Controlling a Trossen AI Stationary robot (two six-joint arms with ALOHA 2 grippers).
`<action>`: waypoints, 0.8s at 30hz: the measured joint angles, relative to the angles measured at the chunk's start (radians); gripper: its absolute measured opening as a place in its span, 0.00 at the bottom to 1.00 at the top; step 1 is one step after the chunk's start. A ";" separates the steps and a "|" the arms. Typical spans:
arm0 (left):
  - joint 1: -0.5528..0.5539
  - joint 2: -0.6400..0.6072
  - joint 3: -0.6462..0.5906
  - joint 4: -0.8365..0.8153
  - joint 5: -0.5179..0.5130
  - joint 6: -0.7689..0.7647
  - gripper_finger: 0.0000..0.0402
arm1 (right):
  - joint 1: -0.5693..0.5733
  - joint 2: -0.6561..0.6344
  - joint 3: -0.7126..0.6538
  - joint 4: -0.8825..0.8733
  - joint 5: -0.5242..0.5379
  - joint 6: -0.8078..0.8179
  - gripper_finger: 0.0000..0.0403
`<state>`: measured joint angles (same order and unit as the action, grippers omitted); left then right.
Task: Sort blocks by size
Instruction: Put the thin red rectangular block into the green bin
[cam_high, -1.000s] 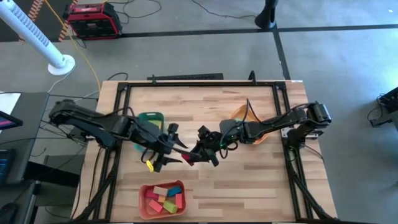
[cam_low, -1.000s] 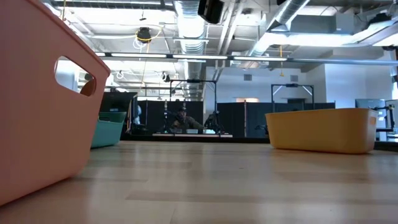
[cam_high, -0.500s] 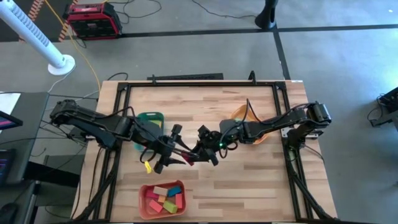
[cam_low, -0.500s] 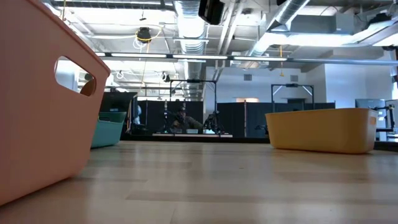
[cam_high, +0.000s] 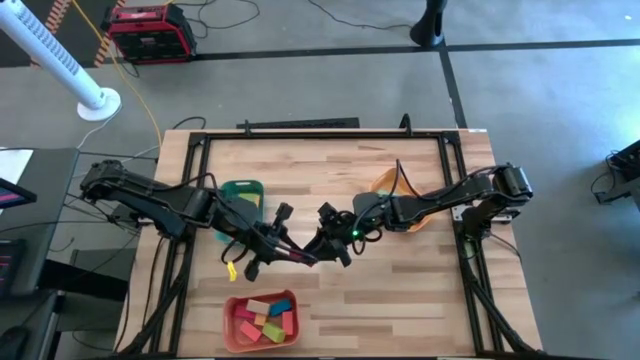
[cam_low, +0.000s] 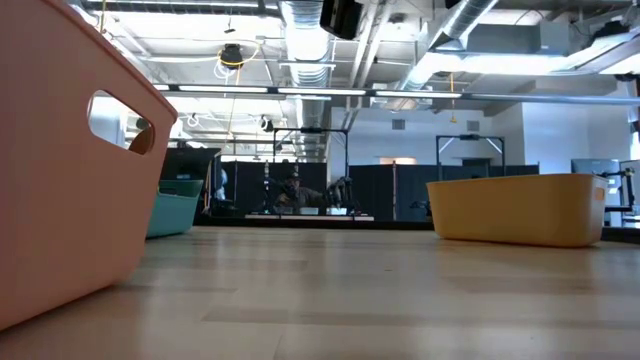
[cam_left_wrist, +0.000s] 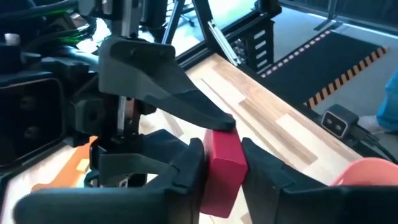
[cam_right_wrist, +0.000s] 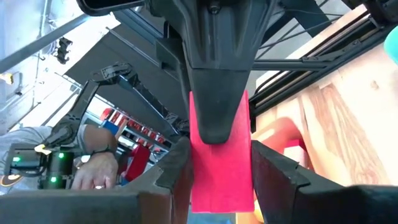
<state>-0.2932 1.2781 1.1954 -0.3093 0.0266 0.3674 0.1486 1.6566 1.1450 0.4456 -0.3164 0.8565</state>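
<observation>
Where sorted, blocks (cam_high: 268, 318) in green and orange trays.

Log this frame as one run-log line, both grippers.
phase: handover above table centre | left gripper: closing on red block | right gripper: shut on red block | salmon tray: holds blocks

Red block (cam_right_wrist: 221, 168) partly behind hand (cam_right_wrist: 214, 93)

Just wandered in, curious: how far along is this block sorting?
Done: some blocks sorted in the green tray and orange tray, both partly hidden. In hand: left gripper and right gripper both clamp one red block mid-table. Left: a pile of blocks in the pink tray.
</observation>
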 joint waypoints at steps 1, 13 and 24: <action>0.000 0.000 0.000 -0.002 0.006 0.003 0.19 | 0.000 0.000 0.000 0.000 0.000 0.002 0.41; -0.002 -0.005 0.000 -0.052 0.024 -0.063 0.14 | -0.001 0.000 0.000 -0.005 0.005 -0.026 0.54; -0.009 -0.111 0.000 -0.332 -0.058 -0.159 0.14 | 0.008 0.000 0.000 -0.142 0.005 -0.043 0.64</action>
<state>-0.3019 1.1673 1.1954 -0.6412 -0.0317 0.2086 0.1562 1.6562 1.1450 0.3034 -0.3115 0.8135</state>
